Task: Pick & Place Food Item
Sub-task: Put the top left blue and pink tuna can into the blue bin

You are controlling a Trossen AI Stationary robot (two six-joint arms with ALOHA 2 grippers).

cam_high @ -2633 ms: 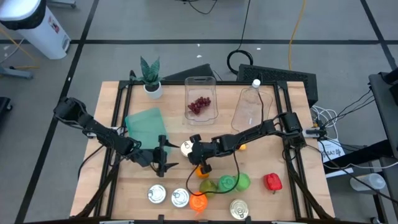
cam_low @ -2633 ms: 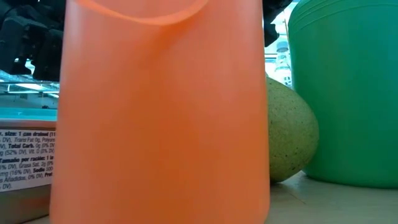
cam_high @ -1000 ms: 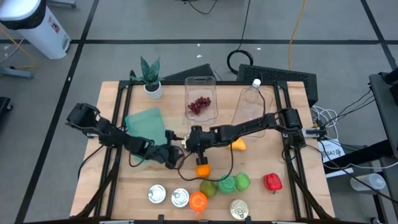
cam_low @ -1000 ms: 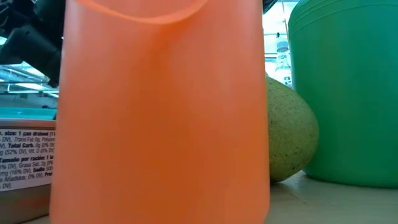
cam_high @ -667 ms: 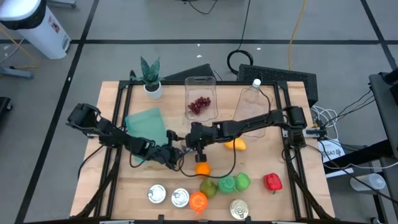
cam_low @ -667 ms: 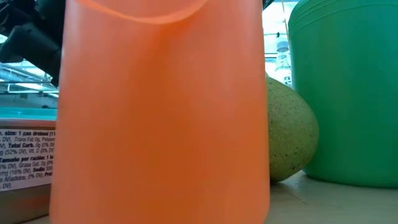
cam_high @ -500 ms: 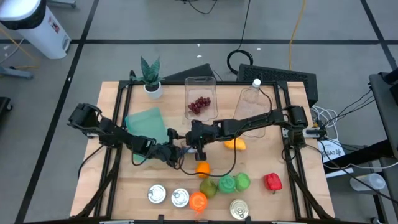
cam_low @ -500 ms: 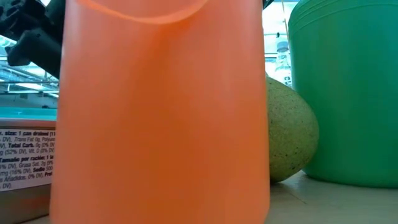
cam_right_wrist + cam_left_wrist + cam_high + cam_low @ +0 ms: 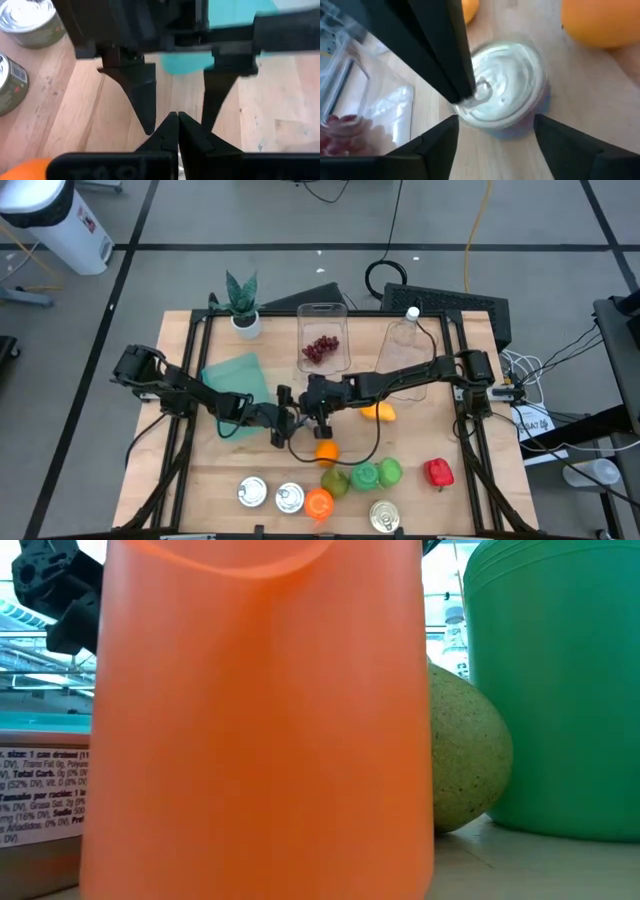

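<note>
Left wrist view: small can (image 9: 504,90) between open left pincer (image 9: 495,131) fingers.

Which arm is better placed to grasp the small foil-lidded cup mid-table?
Left. The left gripper has its open fingers either side of the small foil-lidded cup, while the right gripper is shut, its tips clear of the lid.

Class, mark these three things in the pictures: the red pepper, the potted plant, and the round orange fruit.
red pepper (image 9: 438,472), high view, middle of its body
potted plant (image 9: 243,297), high view, on its leaves
orange fruit (image 9: 326,451), high view, centre of its top
</note>
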